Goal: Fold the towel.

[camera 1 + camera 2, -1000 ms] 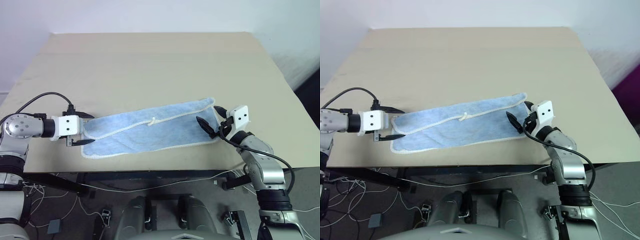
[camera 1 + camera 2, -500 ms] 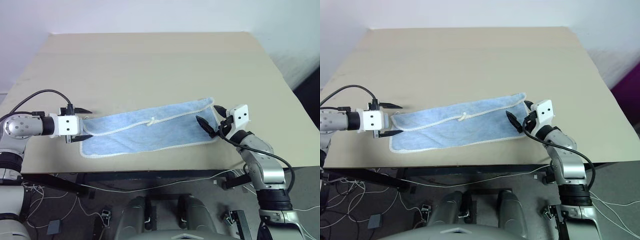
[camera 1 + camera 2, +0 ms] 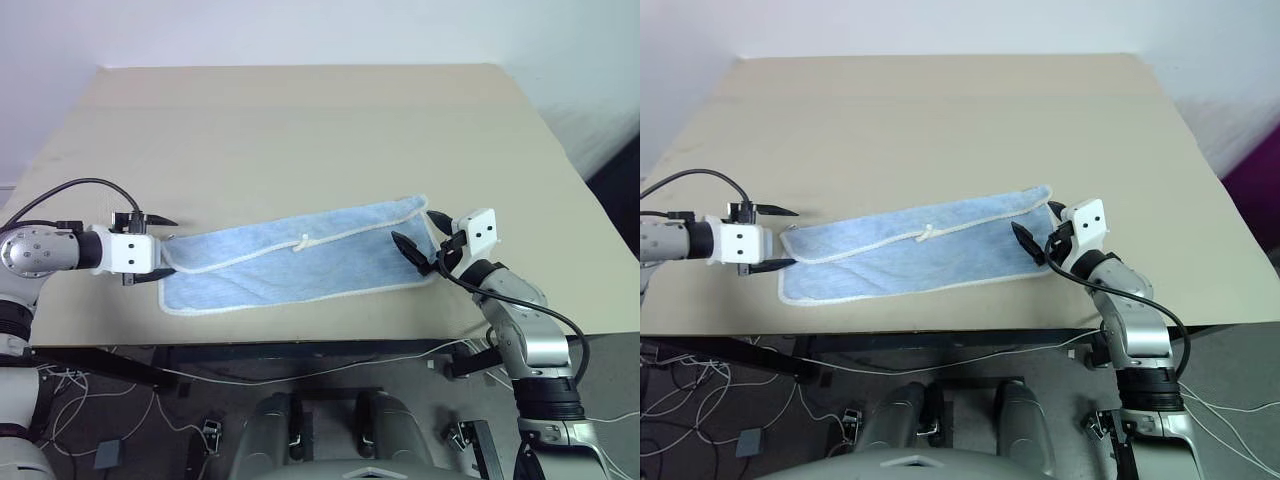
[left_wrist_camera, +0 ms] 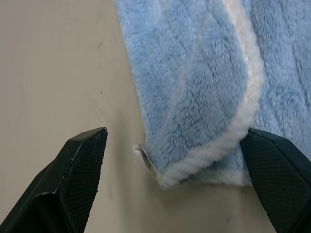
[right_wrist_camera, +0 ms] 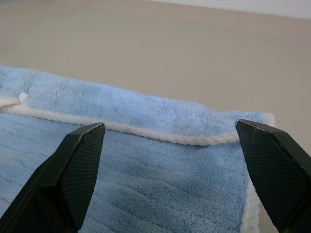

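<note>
The light blue towel [image 3: 300,265] lies on the beige table [image 3: 300,130] as a long strip folded lengthwise, white edging along its sides, with a small white loop tag [image 3: 304,242] near its middle. My left gripper [image 3: 162,250] is open at the strip's left end. In the left wrist view its fingers [image 4: 82,165] stand on either side of the towel's folded corner [image 4: 194,73] without pinching it. My right gripper [image 3: 415,228] is open at the right end. In the right wrist view the towel [image 5: 146,170] lies between and beyond its spread fingers [image 5: 73,165].
The towel lies close to the table's front edge [image 3: 300,345]. The broad far part of the tabletop stretches behind it. Below the edge, cables [image 3: 130,400] trail over the floor.
The left gripper has rolled a little and its fingertips have drawn back slightly toward the towel's left corner. The right gripper and the towel have stayed still.
</note>
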Tool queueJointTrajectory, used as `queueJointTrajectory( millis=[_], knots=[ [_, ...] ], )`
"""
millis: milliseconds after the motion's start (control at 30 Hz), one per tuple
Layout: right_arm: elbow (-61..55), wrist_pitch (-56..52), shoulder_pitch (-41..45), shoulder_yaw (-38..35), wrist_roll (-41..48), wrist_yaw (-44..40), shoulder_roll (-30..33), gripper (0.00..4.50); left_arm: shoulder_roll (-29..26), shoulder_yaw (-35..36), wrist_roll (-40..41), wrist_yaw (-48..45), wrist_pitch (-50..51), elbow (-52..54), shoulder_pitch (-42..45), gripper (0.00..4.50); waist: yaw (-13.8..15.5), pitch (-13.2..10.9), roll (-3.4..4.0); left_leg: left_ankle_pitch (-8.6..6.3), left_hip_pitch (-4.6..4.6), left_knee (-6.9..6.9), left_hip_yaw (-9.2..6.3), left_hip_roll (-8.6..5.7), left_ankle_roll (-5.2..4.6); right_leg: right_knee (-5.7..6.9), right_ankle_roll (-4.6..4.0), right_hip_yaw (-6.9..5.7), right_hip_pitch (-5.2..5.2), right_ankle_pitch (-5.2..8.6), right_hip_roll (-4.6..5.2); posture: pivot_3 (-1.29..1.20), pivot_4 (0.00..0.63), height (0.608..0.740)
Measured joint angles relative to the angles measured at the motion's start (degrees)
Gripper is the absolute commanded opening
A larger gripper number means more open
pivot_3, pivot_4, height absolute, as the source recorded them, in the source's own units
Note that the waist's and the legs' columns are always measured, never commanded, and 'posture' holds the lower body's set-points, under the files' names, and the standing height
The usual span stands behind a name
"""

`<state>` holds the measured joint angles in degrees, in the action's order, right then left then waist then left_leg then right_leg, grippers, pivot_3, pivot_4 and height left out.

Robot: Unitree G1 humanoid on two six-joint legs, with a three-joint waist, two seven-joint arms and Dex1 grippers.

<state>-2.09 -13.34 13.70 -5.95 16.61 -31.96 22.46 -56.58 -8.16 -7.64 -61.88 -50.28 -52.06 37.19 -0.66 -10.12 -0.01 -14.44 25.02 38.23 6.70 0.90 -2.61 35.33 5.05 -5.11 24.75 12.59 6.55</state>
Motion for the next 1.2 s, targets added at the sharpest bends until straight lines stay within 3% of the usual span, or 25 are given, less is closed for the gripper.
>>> queueJointTrajectory(
  millis=[133, 233, 533, 600, 867, 1200],
  knots=[
    [0.0, 0.0, 0.0, 0.0, 0.0, 0.0, 0.0, 4.50, 0.6, 0.0, 2.3, -1.4, 1.2, 1.6, -1.0, 4.49, 0.0, 0.0, 0.00, 0.00, 0.00, 0.00, -0.01, 0.00, 0.00, 0.00, 0.00, 0.00, -0.01, 0.00, 0.00, 0.00, 0.150, 0.740],
    [0.0, 0.0, 0.0, 0.0, 0.0, 0.0, 0.0, 4.50, 1.0, 0.0, 3.8, -2.6, 2.1, 3.0, -1.9, 3.87, 0.0, 0.0, 0.00, 0.00, 0.00, 0.01, 0.00, -0.01, 0.00, 0.00, 0.00, 0.00, -0.01, 0.00, 0.00, 0.00, 0.150, 0.740],
    [0.0, 0.0, 0.3, 0.0, 0.0, -0.4, 0.0, 4.50, 1.4, -0.1, 5.1, -5.3, 3.2, 3.9, -4.3, 0.59, 0.0, 0.0, 0.00, 0.00, 0.00, 0.00, -0.01, 0.00, 0.00, 0.00, 0.00, 0.00, -0.01, 0.00, 0.00, 0.00, 0.150, 0.740],
    [0.1, 0.0, 0.3, 0.0, 0.0, -0.6, 0.0, 4.50, 1.7, -0.1, 5.7, -5.9, 3.8, 4.1, -4.7, 0.02, 0.0, 0.0, 0.00, 0.00, 0.00, 0.00, -0.01, 0.00, 0.00, 0.00, 0.00, 0.00, -0.01, 0.00, 0.00, 0.00, 0.150, 0.740],
    [0.5, 1.4, 1.0, 0.4, -0.9, -1.3, 0.5, 4.50, 3.7, 2.8, 13.7, -9.6, 13.1, 7.8, -7.1, 0.02, 0.0, 0.0, 0.00, 0.02, 0.00, 0.02, -0.01, 0.00, 0.02, 0.01, 0.00, 0.00, -0.01, 0.00, 0.00, 0.00, 0.150, 0.740],
    [7.6, 12.3, 7.9, 6.5, -16.8, -1.4, 12.2, 4.50, 4.8, 7.6, 19.6, -10.5, 25.0, 13.9, -11.3, 0.02, -0.1, 0.0, -0.02, 0.06, 0.00, 0.04, -0.01, -0.01, 0.09, 0.01, 0.03, 0.00, -0.01, 0.02, -0.01, 0.00, 0.150, 0.740]
  ],
)
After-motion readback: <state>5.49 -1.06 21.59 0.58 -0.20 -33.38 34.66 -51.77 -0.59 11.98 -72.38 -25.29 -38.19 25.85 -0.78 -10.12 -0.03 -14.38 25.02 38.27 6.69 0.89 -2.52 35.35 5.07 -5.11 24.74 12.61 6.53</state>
